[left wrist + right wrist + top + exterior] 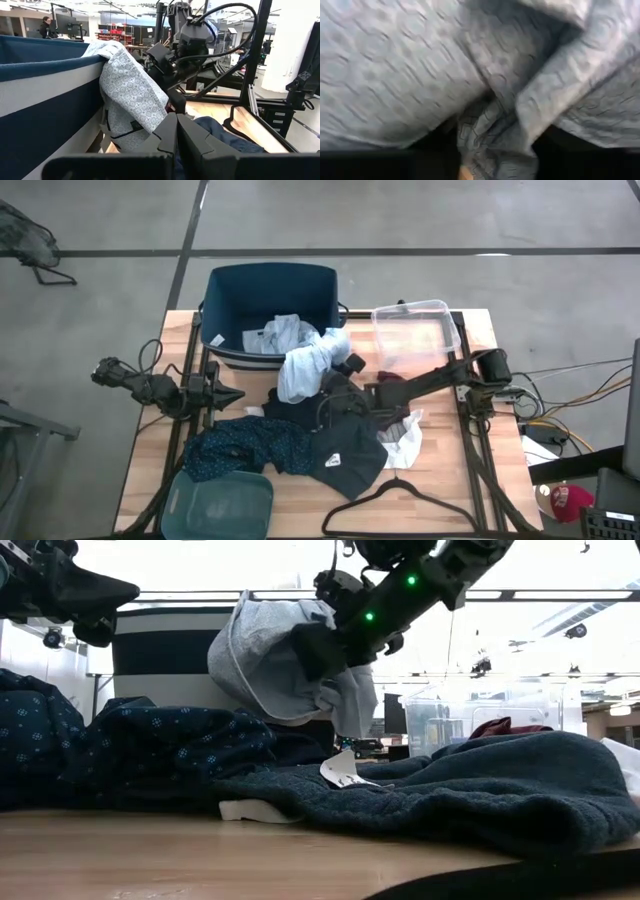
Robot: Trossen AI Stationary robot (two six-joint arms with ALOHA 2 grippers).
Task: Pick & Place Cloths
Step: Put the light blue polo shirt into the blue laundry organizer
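The right gripper hangs just beside the front rim of the navy tub, its fingers still closing on the light blue-grey shirt, which is lifted off the desk and draped over that rim, part of it lying inside the tub; the right wrist view is filled with the shirt's patterned fabric. The left gripper waits over the desk to the left of the tub's front, fingers pressed together with nothing between them. In front of the tub three dark garments lie on the desk: a navy dotted piece toward the left, a dark piece with a white label beside it, and a black piece between them and the tub. A white cloth lies just right of the labelled piece. One clear tub stands right of the navy tub, with a maroon piece on the desk just in front of it. One teal tub sits at the desk's front left, and one black hanger lies along the front edge
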